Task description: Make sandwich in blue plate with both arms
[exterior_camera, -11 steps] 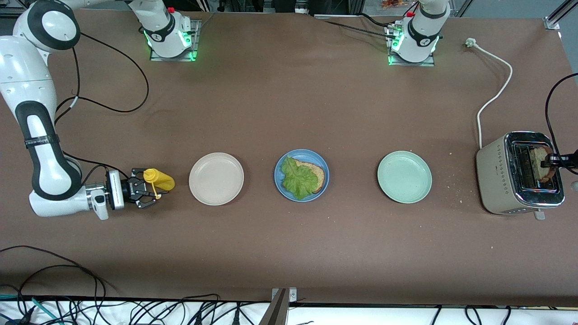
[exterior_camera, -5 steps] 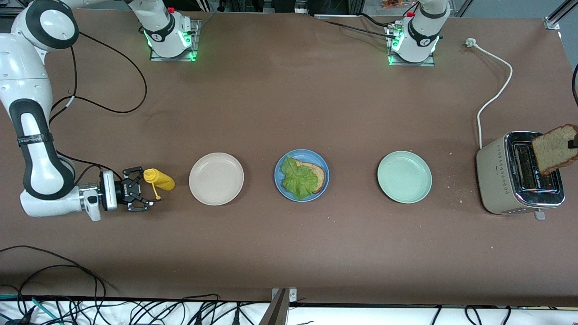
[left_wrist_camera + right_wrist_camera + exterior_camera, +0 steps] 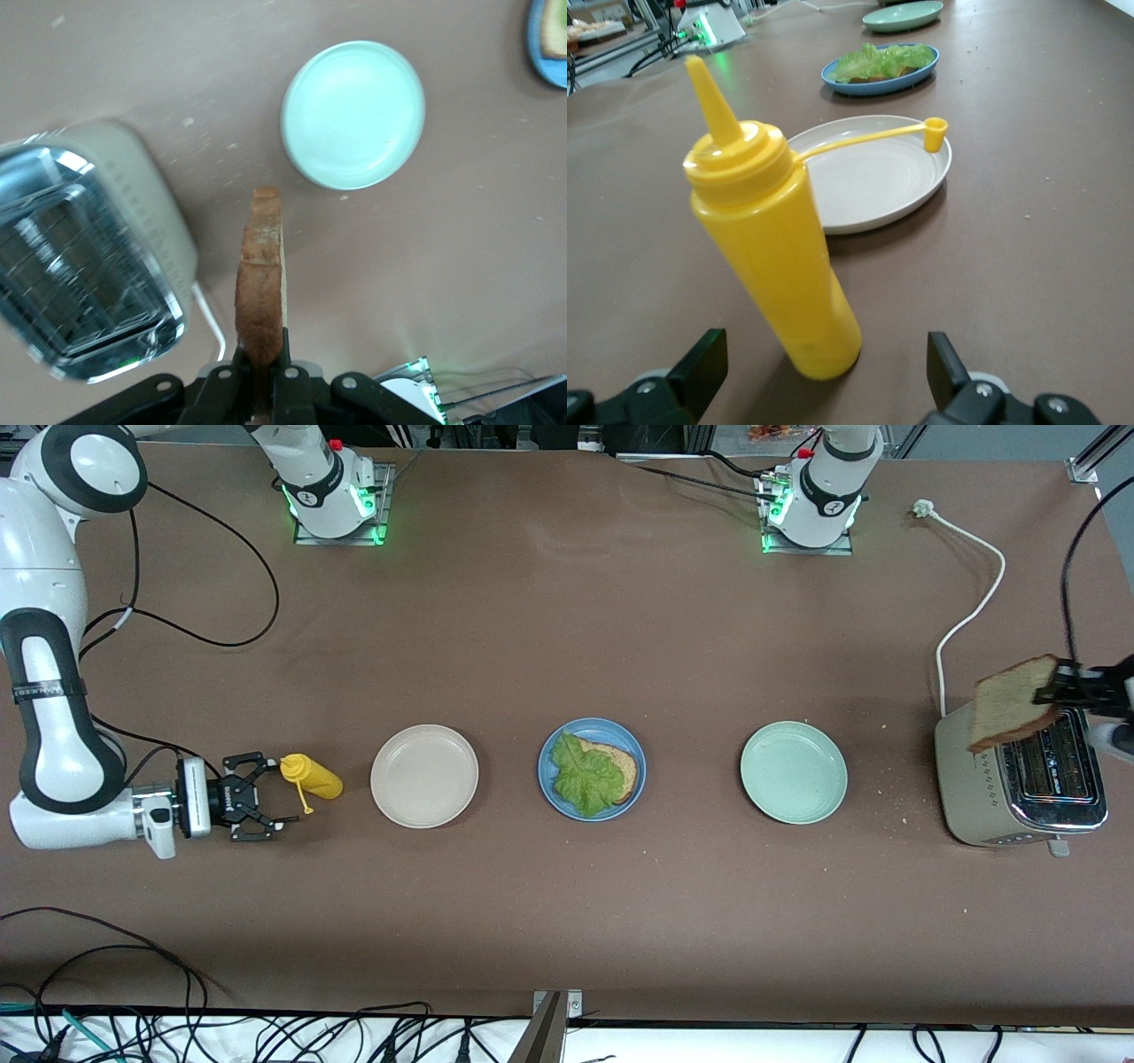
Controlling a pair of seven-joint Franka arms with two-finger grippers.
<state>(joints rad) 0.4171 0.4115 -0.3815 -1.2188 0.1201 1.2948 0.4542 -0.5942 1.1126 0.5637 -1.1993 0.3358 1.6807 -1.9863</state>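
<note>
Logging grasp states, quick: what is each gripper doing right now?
Left gripper: shut on the toast slice, over the toaster.
Right gripper: open, empty, beside the mustard bottle.

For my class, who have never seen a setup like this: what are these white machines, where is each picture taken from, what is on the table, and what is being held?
Two white robot arms work at a brown table. One picture looks down from a high camera facing them; the other two come from cameras on each arm's wrist.

On the table, in a row: a yellow squeeze bottle, a beige plate, the blue plate with bread and lettuce, a pale green plate and a toaster.

The left claw is shut on a toast slice, lifted over the toaster. The right claw is open beside the bottle, holding nothing.
</note>
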